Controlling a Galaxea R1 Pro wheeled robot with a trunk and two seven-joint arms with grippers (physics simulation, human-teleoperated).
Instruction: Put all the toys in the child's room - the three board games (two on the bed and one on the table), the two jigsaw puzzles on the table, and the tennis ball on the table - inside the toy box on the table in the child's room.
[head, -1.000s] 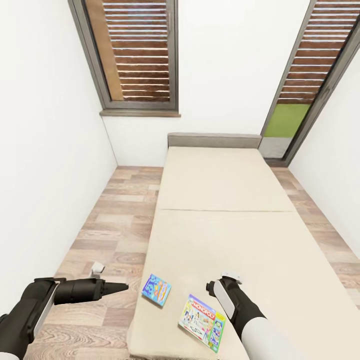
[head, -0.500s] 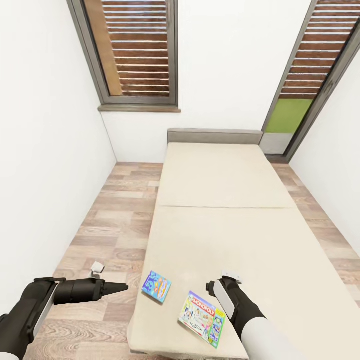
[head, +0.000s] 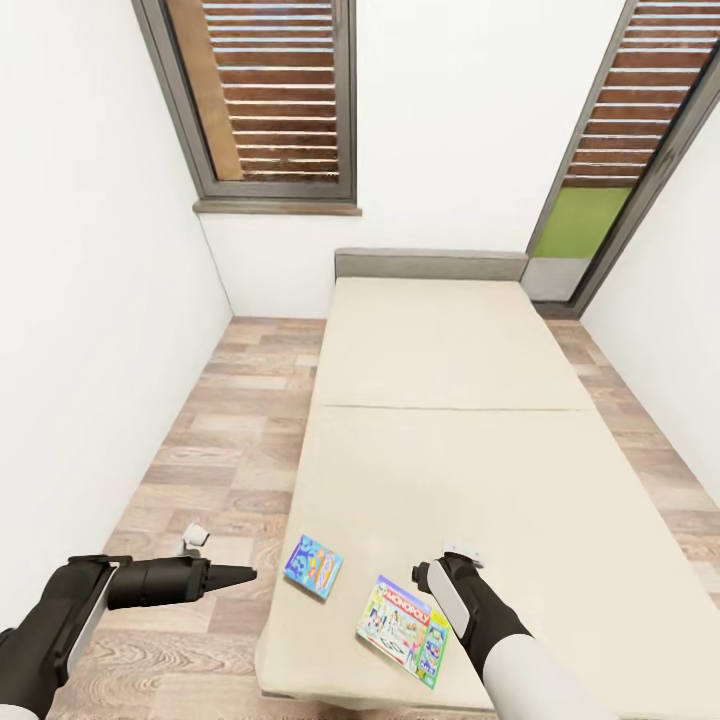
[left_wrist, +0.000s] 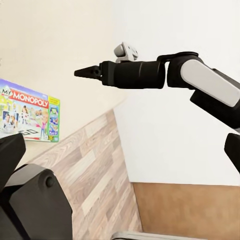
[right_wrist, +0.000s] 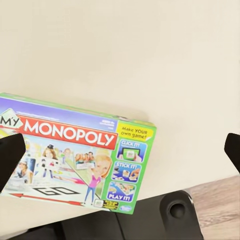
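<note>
We are facing the bed (head: 450, 420) lengthwise, its grey headboard (head: 430, 264) against the far white wall between two slatted windows. Two board games are lying flat on the mattress near the foot end — the blue cartoon box (head: 313, 566) by the bed's left edge, the green-edged Monopoly box (head: 404, 630) just right of it and closer to the foot. Our right gripper (head: 447, 572) is hovering over the mattress just beside the Monopoly box (right_wrist: 75, 160); its jaws are standing wide apart, holding nothing. Our left gripper (head: 240, 574) is extending over the plank floor (head: 230, 440) beside the bed, left of the blue box — its jaws are standing wide apart too.
</note>
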